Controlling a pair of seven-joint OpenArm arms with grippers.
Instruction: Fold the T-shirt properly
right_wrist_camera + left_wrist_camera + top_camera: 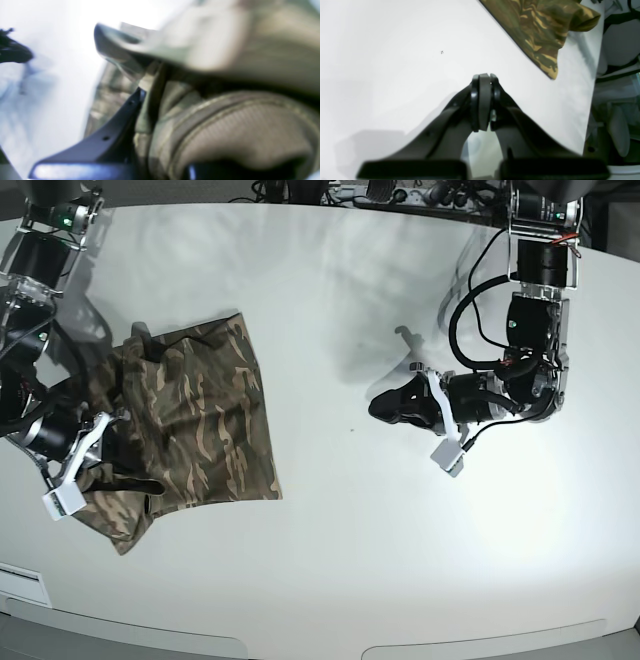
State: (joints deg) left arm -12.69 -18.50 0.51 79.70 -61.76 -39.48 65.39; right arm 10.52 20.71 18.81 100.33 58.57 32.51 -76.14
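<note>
The T-shirt [195,420] lies bunched on the worktop's [330,570] left side. The right gripper [100,442] pinches its edge — it should pull slowly and flat. The left gripper [483,82] is closed and empty, well apart.

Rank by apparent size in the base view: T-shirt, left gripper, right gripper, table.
1. table
2. T-shirt
3. left gripper and right gripper: unsure, since cloth hides the tips of the right one.

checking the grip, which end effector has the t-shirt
The right end effector, shut on the T-shirt at its edge; the left end effector is shut over bare table, holding nothing.
</note>
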